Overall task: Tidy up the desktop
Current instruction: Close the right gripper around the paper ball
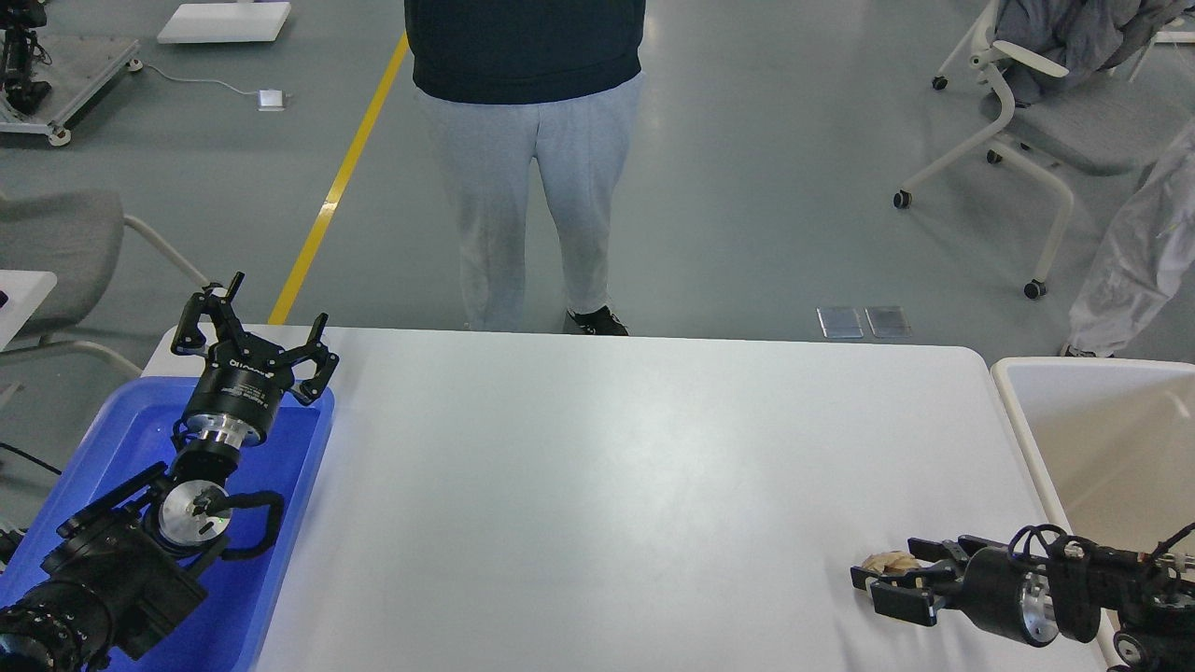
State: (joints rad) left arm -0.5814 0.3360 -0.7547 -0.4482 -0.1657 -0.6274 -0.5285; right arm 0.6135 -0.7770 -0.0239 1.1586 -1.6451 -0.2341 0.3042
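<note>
Right gripper (878,574) low over desktop (597,485), near-right corner.

small white lettering is seen on the left gripper (263,327) wrist, lower left of frame, but cannot be read.

Robot lab or test floor: grey sealed floor (766,168) with yellow line (341,177), wheeled office chairs (1018,121), equipment cart (56,75), person (532,159) standing by white table (616,485).
</note>
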